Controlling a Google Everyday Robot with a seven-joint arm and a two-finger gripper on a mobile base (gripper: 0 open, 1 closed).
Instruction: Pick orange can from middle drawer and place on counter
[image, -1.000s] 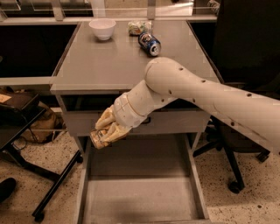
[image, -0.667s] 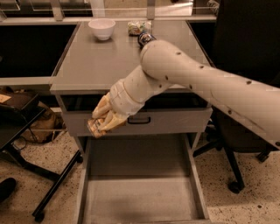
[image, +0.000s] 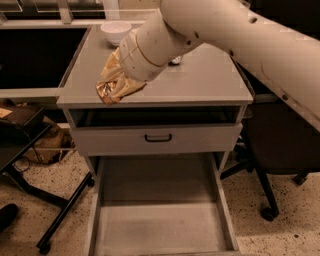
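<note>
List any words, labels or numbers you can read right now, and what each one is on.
No text is legible.
orange can: mottled print only, too blurred to read; the end effector grips it over the front left edge of the counter.
white bowl, drawer front, middle drawer: no markings visible.

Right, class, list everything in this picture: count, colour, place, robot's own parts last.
counter: one, grey, cabinet top, centre
bowl: one, white, counter's far left
orange can: one, golden-orange, in the tool at the counter's front left
drawer front: one, grey, black handle, below the counter
middle drawer: one, grey, pulled open at the bottom
chair: one, dark, right of the cabinet
arm: one, cream, reaching from upper right
tool: one, cream, shut on the orange can
</note>
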